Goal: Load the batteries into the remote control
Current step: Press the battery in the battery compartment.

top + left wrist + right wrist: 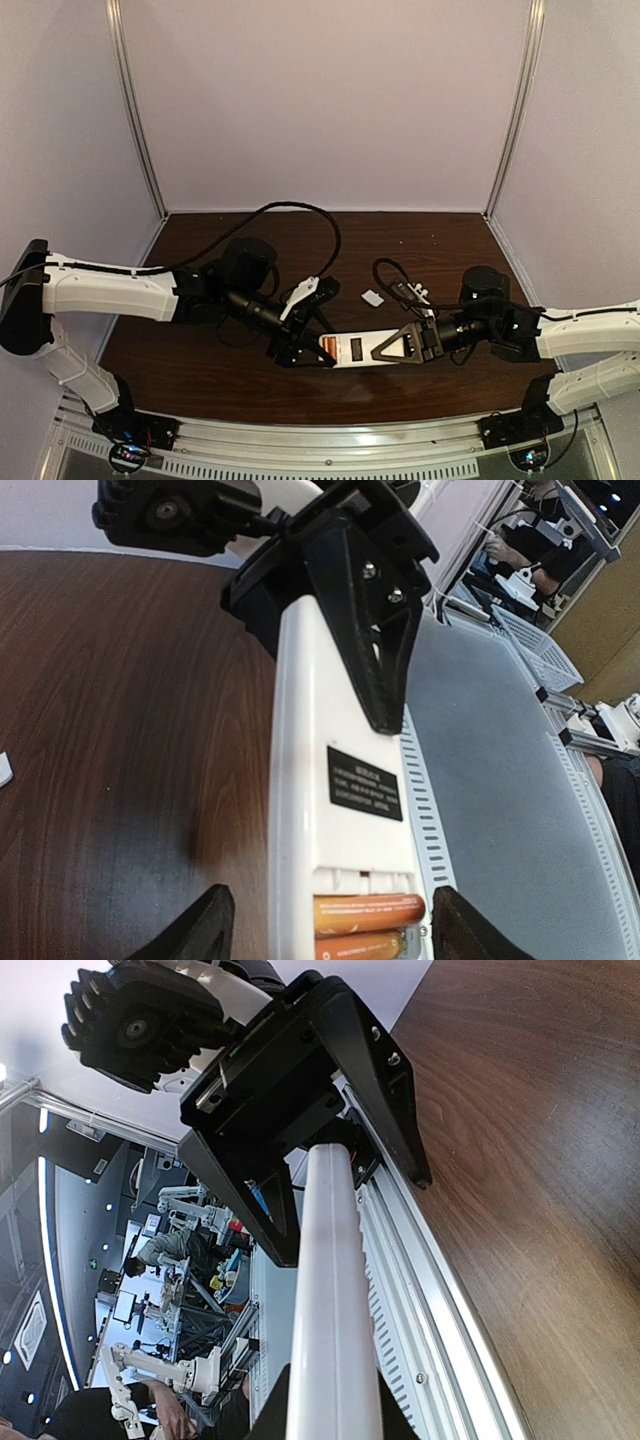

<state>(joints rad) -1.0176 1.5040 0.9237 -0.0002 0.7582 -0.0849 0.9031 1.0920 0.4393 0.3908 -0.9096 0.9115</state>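
**A:** Pale-walled booth, dark wood table (200,370). Where's the handset?

**B:** The remote control (355,348) is held in the air toward the table's near edge, about mid-width. It lies lengthwise left to right, white back up. The right gripper (392,348) is clamped across the flat faces at its right end. It hangs well above the wood.

**A:** Other arm?

**B:** The left gripper (332,928) is spread, one finger either side of the battery end. There's a gap on both sides and it touches nothing.

**A:** How will it handle?

**B:** My read is light, stiff, hollow plastic. It's glossy, so it'll be slick under hard pads. Grip the solid mid-body or the closed end, across the faces or long edges. Stay off the open bay, where the walls look thin and could flex.

**A:** Small parts?

**B:** The cover (372,297) lies loose farther in from the near edge, apart from the remote. It's thin and flat, so probably awkward to pinch off the wood. The batteries (368,912) are two orange cells side by side in the open bay. They're smooth and round, so they'd likely roll if tipped out. Keep the back facing up.
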